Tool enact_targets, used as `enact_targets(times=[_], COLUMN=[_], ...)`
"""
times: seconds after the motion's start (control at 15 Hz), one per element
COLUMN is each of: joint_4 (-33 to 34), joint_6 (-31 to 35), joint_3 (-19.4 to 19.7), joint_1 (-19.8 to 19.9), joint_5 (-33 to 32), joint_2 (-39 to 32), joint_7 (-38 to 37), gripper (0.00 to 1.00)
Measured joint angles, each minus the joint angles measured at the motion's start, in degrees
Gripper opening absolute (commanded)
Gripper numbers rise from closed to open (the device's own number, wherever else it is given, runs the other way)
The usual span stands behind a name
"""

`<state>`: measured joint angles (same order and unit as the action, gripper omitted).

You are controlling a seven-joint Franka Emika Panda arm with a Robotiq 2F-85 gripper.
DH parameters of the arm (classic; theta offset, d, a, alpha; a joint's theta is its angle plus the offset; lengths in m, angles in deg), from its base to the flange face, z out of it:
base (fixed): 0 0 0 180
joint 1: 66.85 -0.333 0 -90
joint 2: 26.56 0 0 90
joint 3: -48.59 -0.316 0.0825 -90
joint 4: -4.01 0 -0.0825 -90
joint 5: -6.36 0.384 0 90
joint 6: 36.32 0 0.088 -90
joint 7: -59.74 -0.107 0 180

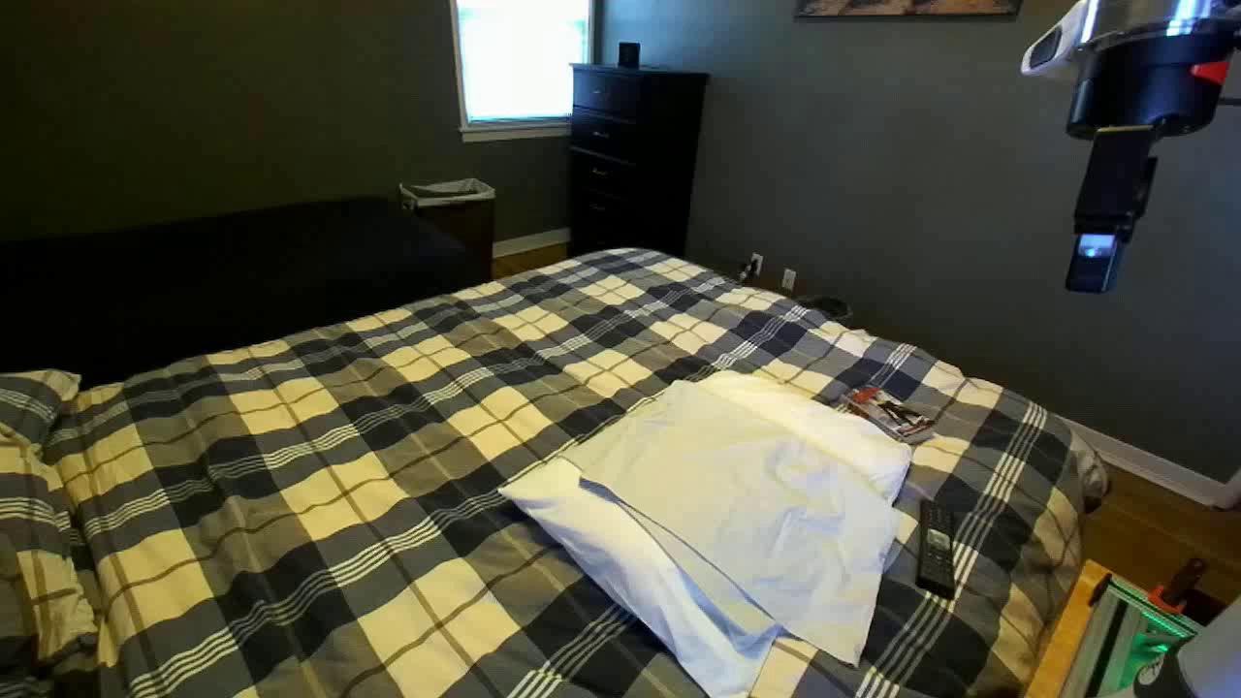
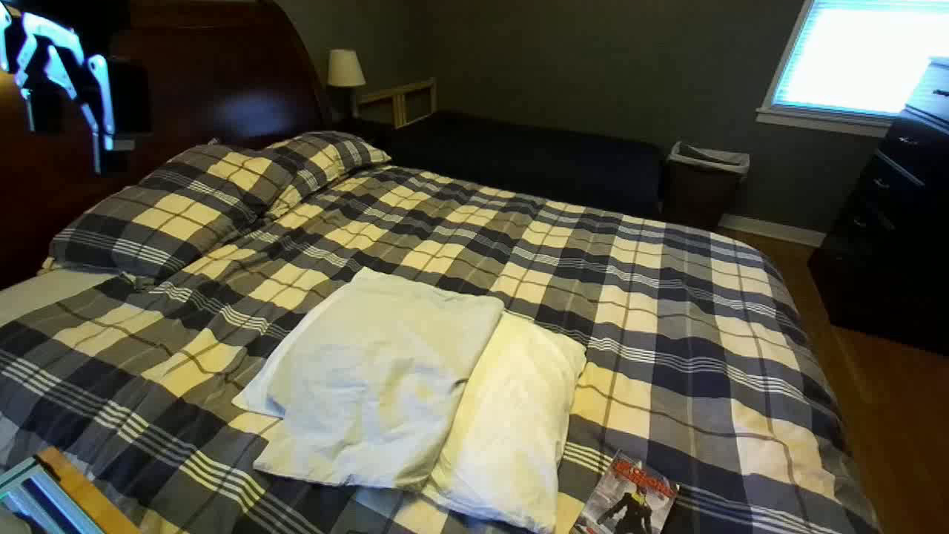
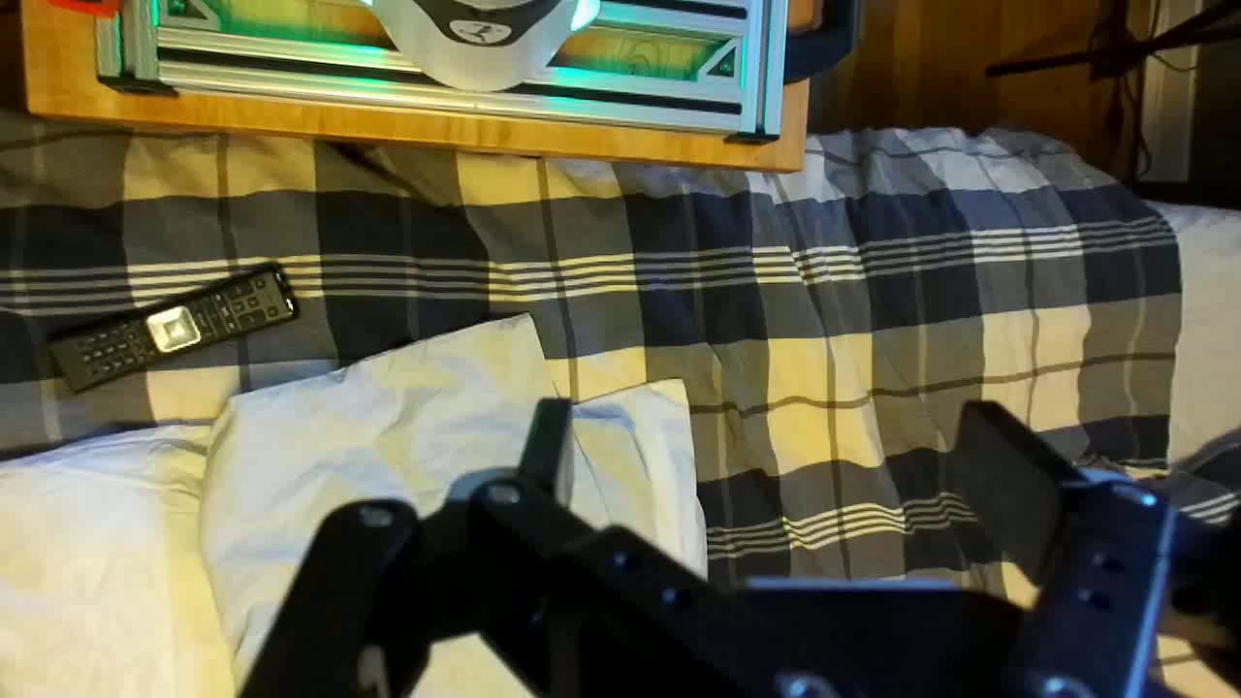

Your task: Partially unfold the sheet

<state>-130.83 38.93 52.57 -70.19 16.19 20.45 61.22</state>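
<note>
In an exterior view I see the sheet (image 1: pixel 747 475) lying askew in layers near one side of the plaid bedspread (image 1: pixel 359 456), probably set there to be within reach; the gripper (image 1: pixel 1094 264) hangs high, well clear of it, gripping nothing. The remote (image 1: pixel 936 551) rests just beside one edge, so a pull that way might sweep it along. In an exterior view the bedspread stretches broad past the sheet and up to the pillows (image 2: pixel 215 194), which should leave room to spread the layers, though a picture-fronted case (image 2: pixel 632 498) sits just beside the lower white one. In the wrist view the jaws stand wide apart, nothing between the pads (image 3: pixel 549 438); below, a loose sheet corner (image 3: pixel 663 417) pokes out, likely a fair edge to pinch.
</note>
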Motion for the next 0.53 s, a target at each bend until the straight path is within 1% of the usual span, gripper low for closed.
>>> enact_targets(times=[0.27, 0.4, 0.53], joint_4=[-0.4, -2.41, -5.9], joint_6=[0.22, 1.79, 4.99], joint_3=[-0.73, -2.62, -5.39], joint_1=[0.63, 1.3, 1.29], joint_5=[-0.35, -1.58, -3.83], joint_2=[-0.38, -1.08, -1.85], joint_7=[-0.06, -0.06, -0.06], gripper=[1.0, 1.0, 1.0])
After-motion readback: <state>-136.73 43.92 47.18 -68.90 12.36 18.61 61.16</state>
